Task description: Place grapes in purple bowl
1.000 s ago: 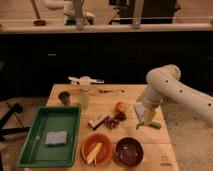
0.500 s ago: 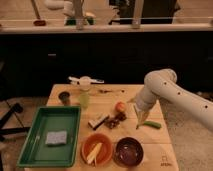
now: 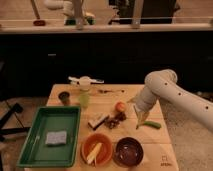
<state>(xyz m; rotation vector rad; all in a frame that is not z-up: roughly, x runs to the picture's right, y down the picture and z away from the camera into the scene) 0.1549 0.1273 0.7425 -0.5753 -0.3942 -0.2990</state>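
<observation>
Wooden tabletop (image 3: 155,145) holds the grapes (image 3: 116,120) near its middle, behind the purple bowl (image 3: 119,146), and we see the gripper (image 3: 139,119) low just beside them, with its fingers open.

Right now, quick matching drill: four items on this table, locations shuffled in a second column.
1 grapes
2 purple bowl
3 sponge
4 gripper

A in the green tray
B front edge, right of the orange bowl
C right of the grapes, beside the green pod
D mid-table, just in front of the red-orange fruit

Pairs: 1-D, 2-B, 3-A, 4-C
</observation>
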